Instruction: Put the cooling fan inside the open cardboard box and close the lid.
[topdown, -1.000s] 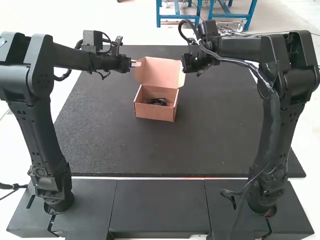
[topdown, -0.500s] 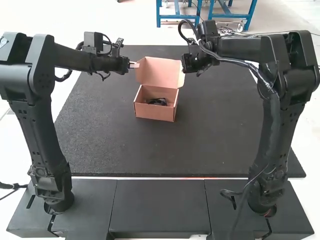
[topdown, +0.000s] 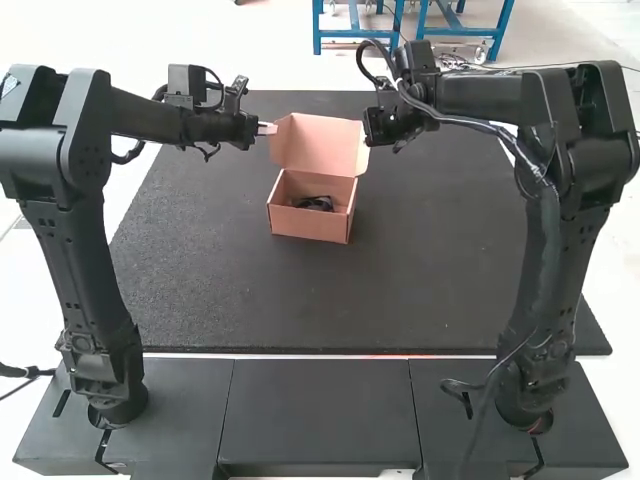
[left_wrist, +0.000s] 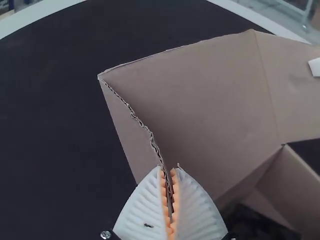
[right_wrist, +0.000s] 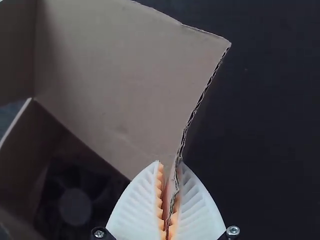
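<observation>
A small cardboard box (topdown: 310, 215) stands open in the middle of the black mat, its lid (topdown: 320, 145) upright at the far side. The black cooling fan (topdown: 318, 204) lies inside the box and also shows in the right wrist view as a dark round fan (right_wrist: 75, 205) on the box floor. My left gripper (topdown: 265, 128) is shut on the lid's left edge; its white ribbed fingers (left_wrist: 145, 210) pinch the corrugated edge of the lid (left_wrist: 200, 110). My right gripper (topdown: 368, 126) is shut on the lid's right edge, the fingers (right_wrist: 195, 205) clamping the lid (right_wrist: 115, 85).
The black rubber mat (topdown: 200, 270) spreads wide around the box, with bare room in front and to both sides. Its near edge meets the black arm bases (topdown: 320, 420).
</observation>
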